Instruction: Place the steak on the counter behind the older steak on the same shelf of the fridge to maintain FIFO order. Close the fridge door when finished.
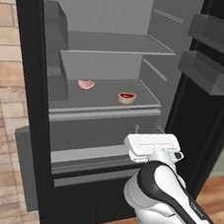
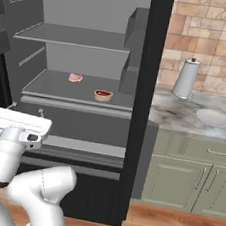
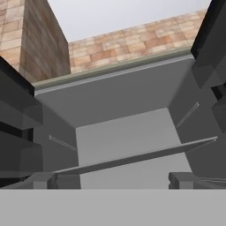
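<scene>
The fridge (image 1: 31, 99) stands with its door (image 1: 217, 122) swung wide. On the middle shelf (image 1: 100, 101) the pale pink steak (image 1: 86, 84) (image 2: 75, 78) lies toward the back. The darker older steak (image 1: 126, 97) (image 2: 103, 95), with its whitish rim, sits nearer the front edge. My gripper (image 1: 147, 128) (image 2: 27, 109) (image 3: 112, 180) hangs in front of the fridge, below that shelf, fingers pointing up. It is open with nothing between the fingers. The counter (image 2: 185, 117) lies to the right of the fridge.
Two grey bins (image 1: 204, 70) jut from the door's inner face to my right. A higher shelf (image 1: 117, 44) spans the fridge above. A paper towel roll on a holder and a white plate (image 2: 213, 117) stand on the counter. Sage-green cabinets (image 2: 187, 178) sit below it.
</scene>
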